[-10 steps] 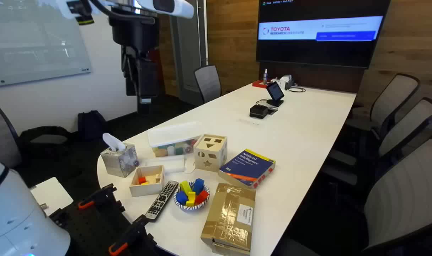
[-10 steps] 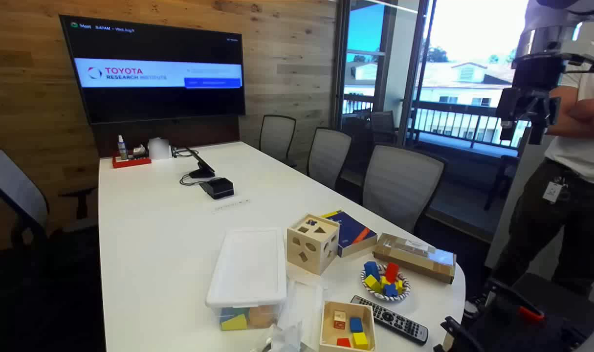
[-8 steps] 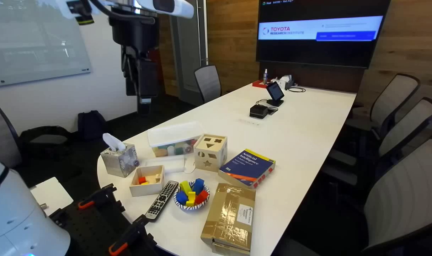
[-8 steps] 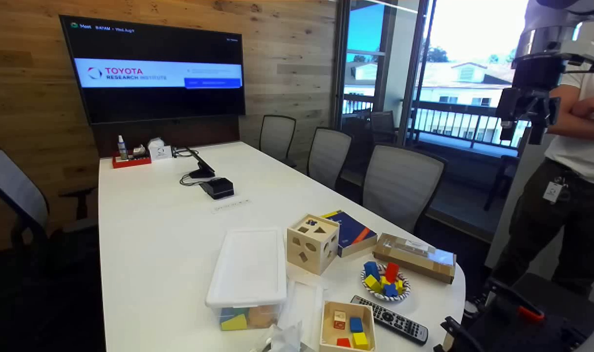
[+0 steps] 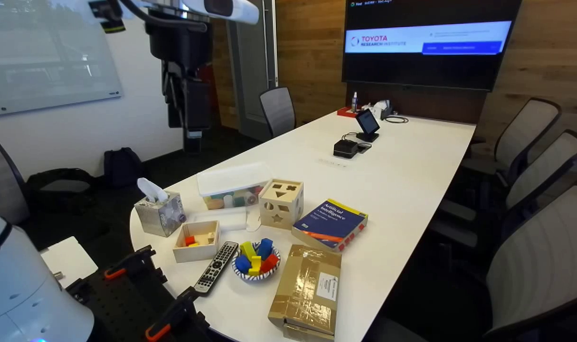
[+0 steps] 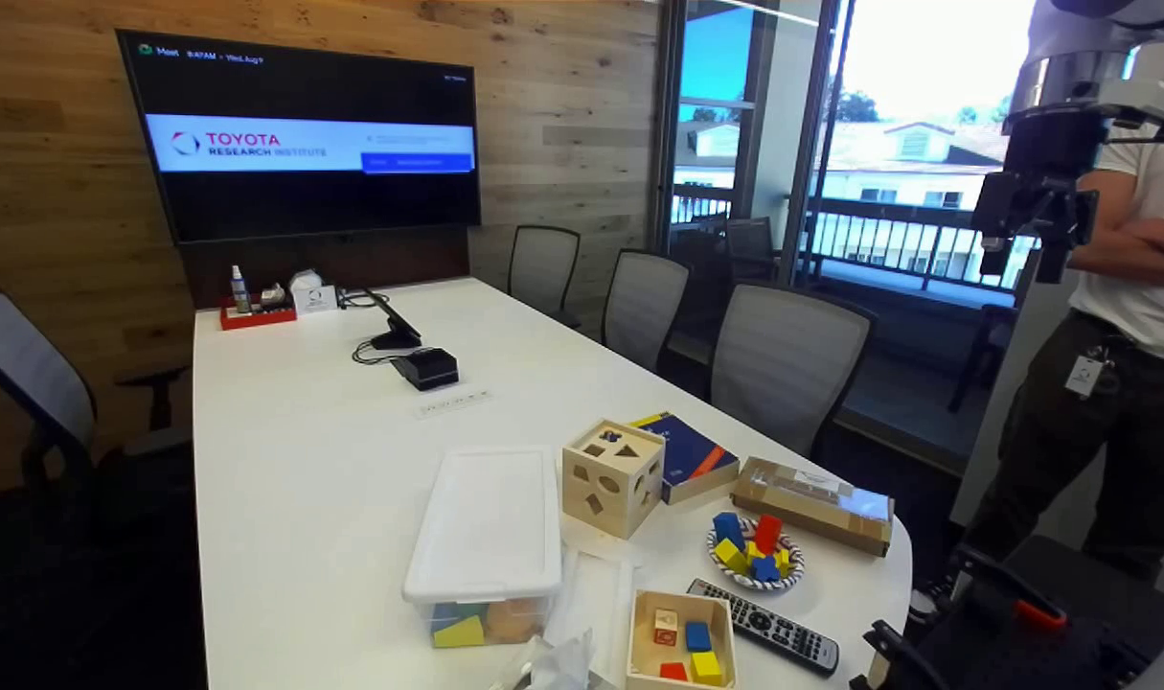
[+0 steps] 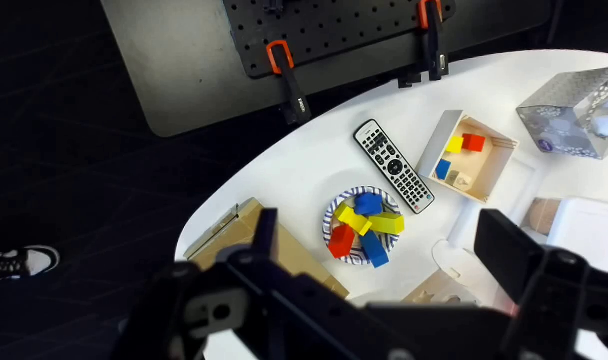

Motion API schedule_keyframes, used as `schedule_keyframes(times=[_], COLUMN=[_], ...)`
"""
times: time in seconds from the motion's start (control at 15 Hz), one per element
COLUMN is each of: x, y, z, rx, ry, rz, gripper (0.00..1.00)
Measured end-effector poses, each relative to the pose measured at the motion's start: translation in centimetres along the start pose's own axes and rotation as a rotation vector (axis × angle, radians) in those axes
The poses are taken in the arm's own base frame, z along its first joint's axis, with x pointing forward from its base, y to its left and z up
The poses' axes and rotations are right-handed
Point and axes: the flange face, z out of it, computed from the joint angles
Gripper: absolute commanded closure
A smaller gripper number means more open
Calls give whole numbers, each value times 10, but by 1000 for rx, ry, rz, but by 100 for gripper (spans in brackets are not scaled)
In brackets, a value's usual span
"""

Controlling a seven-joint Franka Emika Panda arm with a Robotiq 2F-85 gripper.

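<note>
The arm (image 6: 1070, 81) is raised high, and the gripper (image 6: 1022, 261) hangs straight down from its end, well above the level of the tabletop (image 5: 392, 175). Its two fingers (image 7: 504, 252) are spread wide. In the wrist view the striped bowl (image 7: 388, 203), heaped with red, yellow and blue blocks (image 7: 369, 204), lies well below the gripper and shows within the gap of the fingers. The remote (image 7: 395, 167) is just beside the bowl, also framed by that gap. A cardboard box (image 7: 293, 250) shows partly behind one finger. Past the remote, toward the other finger's side, are a wooden tray (image 7: 439, 142) holding other blocks (image 7: 473, 143) and, farther out from the gripper, a tissue box (image 7: 559, 125).
</note>
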Motion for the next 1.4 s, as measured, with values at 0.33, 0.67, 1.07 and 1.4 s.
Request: schedule_keyframes(times=[0.33,0.67,1.07,1.4], x=[0,0,7,6], y=[0,0,-16,-16], z=[0,1,16,15], rx=[0,-2,-42,-42], ry=[0,3,36,40], rz=[0,0,-35,-36], gripper=[0,0,0,0])
